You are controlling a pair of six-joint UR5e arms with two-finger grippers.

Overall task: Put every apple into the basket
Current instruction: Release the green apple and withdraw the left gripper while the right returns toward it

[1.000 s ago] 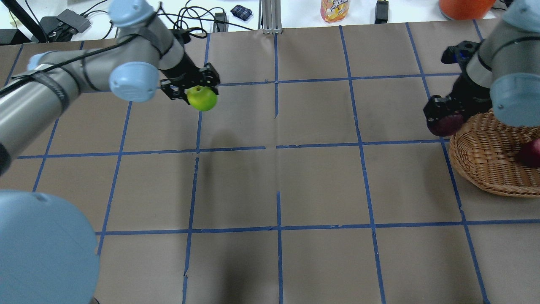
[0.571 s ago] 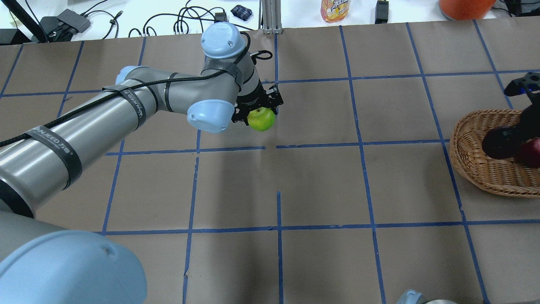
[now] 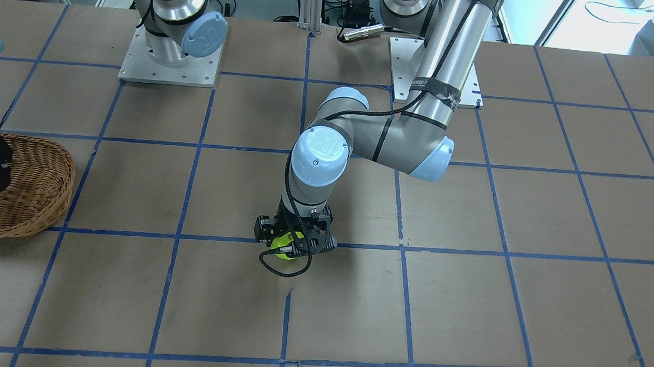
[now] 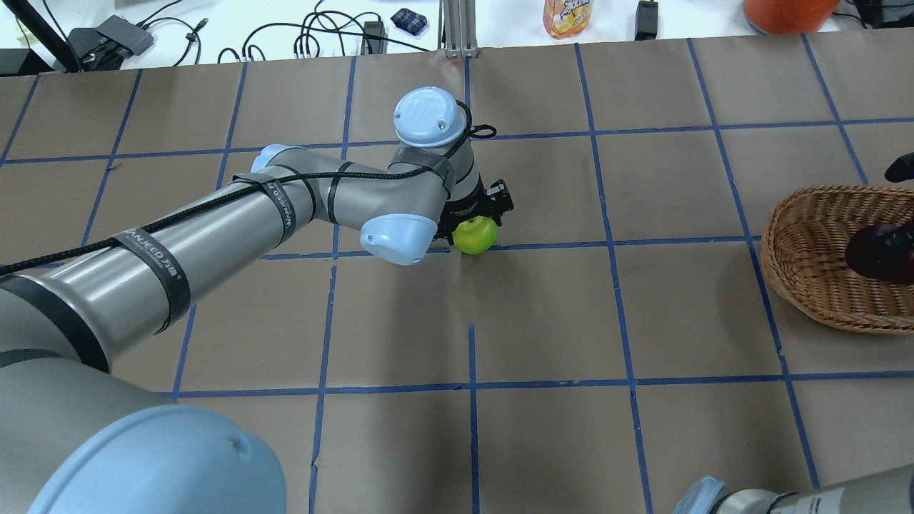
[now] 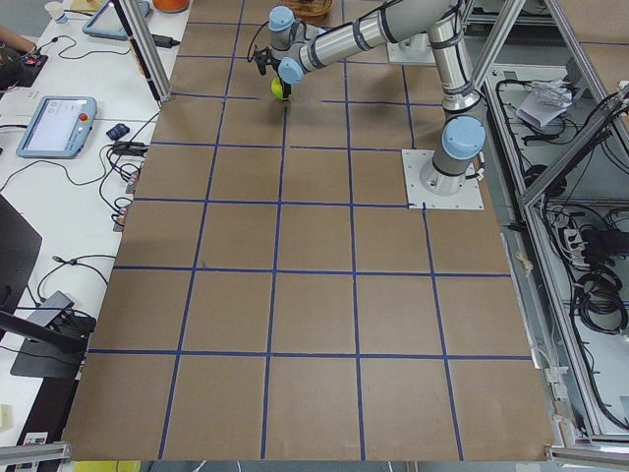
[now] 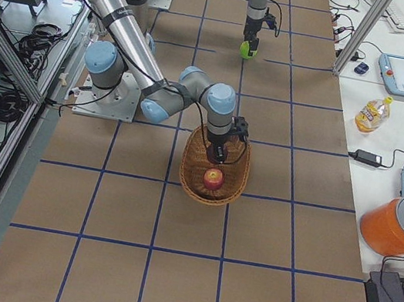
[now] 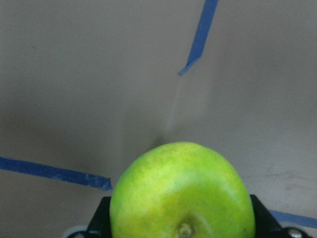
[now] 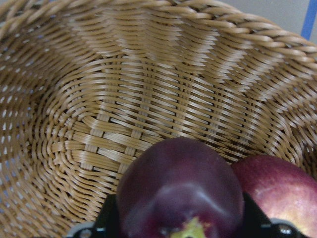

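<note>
- Green apple: round, smooth and glossy, bright lime with pale speckles. In the left wrist view a small brown stem pit faces the camera.
- The left hand is clenched on the green apple. Its black fingers press the fruit's two flanks, and the hand comes straight down from above, so the apple sits under the wrist.
- The green apple is low over the counter, well in from every edge. It sits right by a crossing of the blue tape. Whether it touches the surface cannot be told.
- Maroon apple: dark purple, waxy, with a dull sheen and a yellowish stem hollow.
- The right hand grasps the maroon apple with a finger on either side. It holds the apple inside the basket, above the woven floor.
- Red apple: mottled red skin with fine pale flecks. It lies in the basket, just beside the maroon apple on the right in the wrist view, and the two seem to touch.
- The basket is a shallow oval of light-brown wicker. Flat strands are woven over radiating ribs, and the rim is braided.
- The basket stands toward the counter's end on the robot's right, short of that edge. It is well apart from the green apple.
- The counter is covered in matte brown paper, which the tape divides into squares.
</note>
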